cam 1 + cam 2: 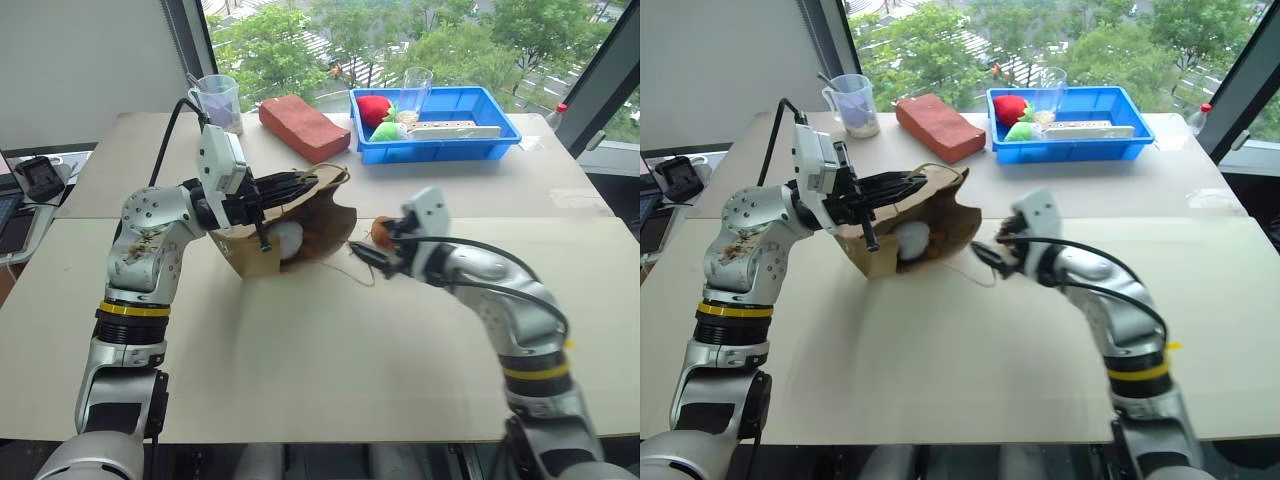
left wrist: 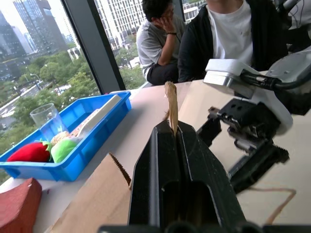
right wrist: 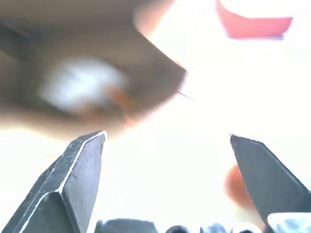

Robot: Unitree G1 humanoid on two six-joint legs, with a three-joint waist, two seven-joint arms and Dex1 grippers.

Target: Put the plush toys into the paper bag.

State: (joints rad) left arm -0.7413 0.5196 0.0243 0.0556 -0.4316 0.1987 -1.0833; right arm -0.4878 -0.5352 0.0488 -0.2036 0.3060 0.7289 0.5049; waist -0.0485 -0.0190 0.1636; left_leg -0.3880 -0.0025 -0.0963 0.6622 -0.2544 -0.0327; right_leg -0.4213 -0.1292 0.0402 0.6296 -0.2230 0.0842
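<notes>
Mid-table, the bag [image 1: 300,235] lies on its side, thin paper that will crumple, so the left gripper [image 1: 290,183] is clamped on its upper rim, propping the mouth wide. The white toy [image 1: 287,240] sits inside. Right gripper [image 1: 375,250], jaws spread and empty; the brown toy [image 1: 381,231] beside it looks soft and light, best pinched round the middle.

**Count of things on the worktop**

One brown kraft paper bag [image 1: 300,235], centre frame. Four plush toys: fluffy white one [image 1: 286,240] inside it, reddish-brown one [image 1: 382,232] beside, red and green ones in the tray. One blue plastic tray [image 1: 436,143], upper right. Two clear cups [image 1: 414,92]. One reddish brick-shaped block [image 1: 304,127].
</notes>
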